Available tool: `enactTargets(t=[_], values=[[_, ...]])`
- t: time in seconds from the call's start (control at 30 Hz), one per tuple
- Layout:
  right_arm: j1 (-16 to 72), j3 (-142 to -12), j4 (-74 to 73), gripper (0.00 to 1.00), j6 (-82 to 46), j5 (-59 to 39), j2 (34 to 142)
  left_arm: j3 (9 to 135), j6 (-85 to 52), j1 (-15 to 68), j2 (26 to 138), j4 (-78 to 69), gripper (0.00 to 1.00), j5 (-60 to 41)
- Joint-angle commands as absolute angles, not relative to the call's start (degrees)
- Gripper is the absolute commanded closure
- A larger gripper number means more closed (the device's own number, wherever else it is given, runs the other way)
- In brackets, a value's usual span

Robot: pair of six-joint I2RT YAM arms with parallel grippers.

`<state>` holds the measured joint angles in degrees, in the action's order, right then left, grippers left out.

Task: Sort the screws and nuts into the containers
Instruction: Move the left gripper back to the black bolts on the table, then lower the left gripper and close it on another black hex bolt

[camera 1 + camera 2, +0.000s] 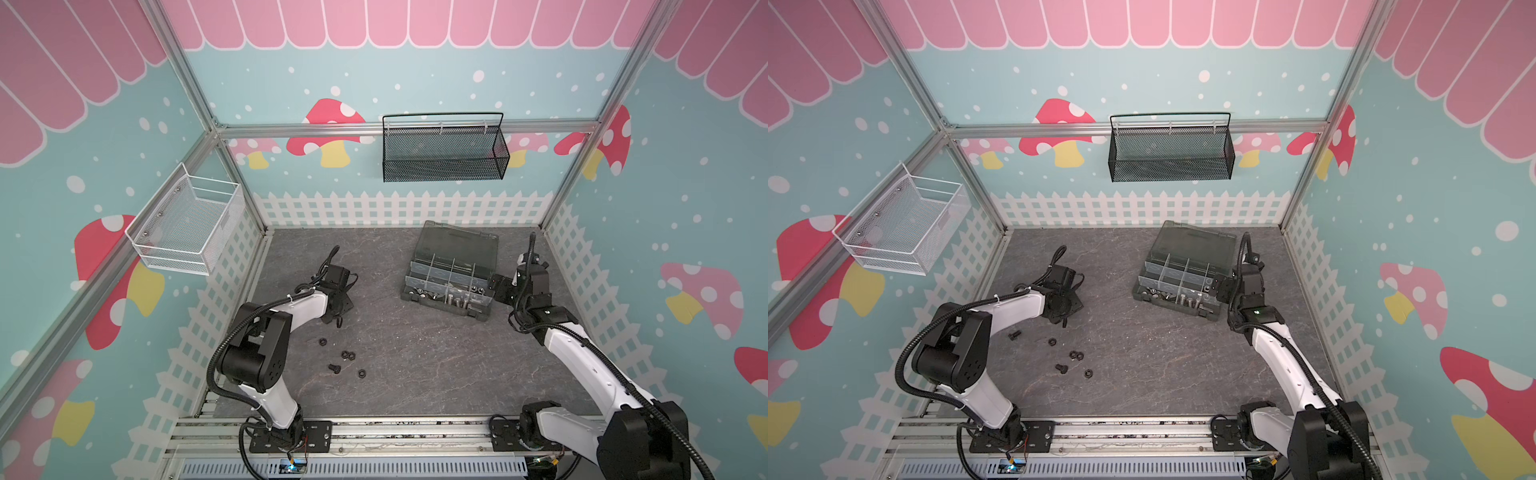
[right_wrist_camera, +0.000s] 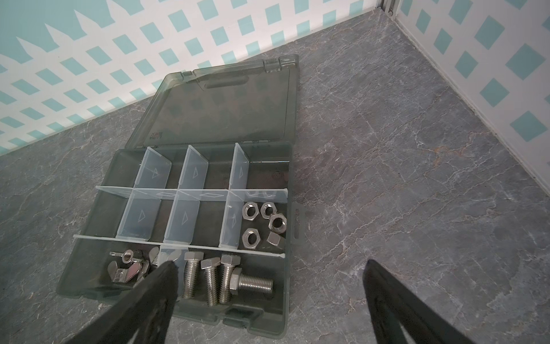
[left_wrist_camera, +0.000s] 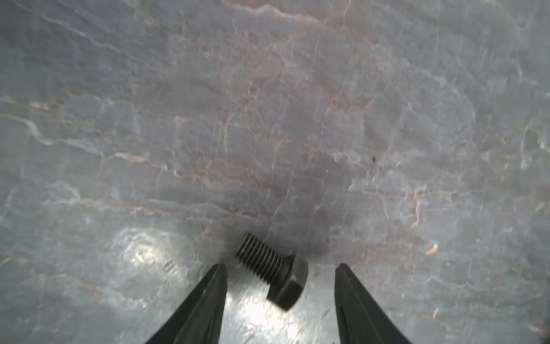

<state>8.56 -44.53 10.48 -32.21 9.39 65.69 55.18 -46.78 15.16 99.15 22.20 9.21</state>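
Screws and nuts, both top views: loose black nuts [image 1: 322, 342] and a short black screw [image 1: 333, 368] lie on the grey tabletop [image 1: 415, 365] beside the left arm. A second black screw [image 1: 1014, 335] shows in a top view, close by that arm.
Left gripper, top views: the left gripper [image 1: 338, 321] points down at the tabletop just beyond the loose parts, and its jaw gap is hidden from above.
Right gripper, top views: the right gripper [image 1: 500, 286] sits at the end wall of the organizer box [image 1: 440, 309], well apart from the loose parts. The left arm is the nearer.
Left wrist view: a hex-head screw [image 3: 272, 272] lies flat, its head between the fingers [image 3: 208, 297] and its threaded end past their tips. The jaws are partly spread with a gap on each side, and nothing is held.
Long axis: oblique to the line joining the fingertips, so closing would probably swivel the screw before it seats.
Right wrist view: the lid [image 2: 226, 104] is swung open. Silver nuts [image 2: 262, 223] fill an end compartment, and silver screws [image 2: 214, 277] and wing nuts [image 2: 128, 265] lie in the front row. The jaws are fully spread and empty, with one finger [image 2: 157, 297] over that row.
Writing: small print on the lid near the hinge is upside down and illegible. The dividers [image 2: 193, 166] carry moulded triangles and diamonds.
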Motion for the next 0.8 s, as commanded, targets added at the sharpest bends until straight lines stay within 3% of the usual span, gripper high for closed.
enactTargets(t=[0.0,0.77], values=[[8.4,-46.2,9.8,0.02,-32.7,9.7,66.4,57.4,-45.6,14.6,101.2,21.4,0.45,9.3],[8.4,-46.5,10.4,0.02,-34.0,13.2,64.6,62.5,-39.7,17.1,105.6,34.9,0.51,14.9]])
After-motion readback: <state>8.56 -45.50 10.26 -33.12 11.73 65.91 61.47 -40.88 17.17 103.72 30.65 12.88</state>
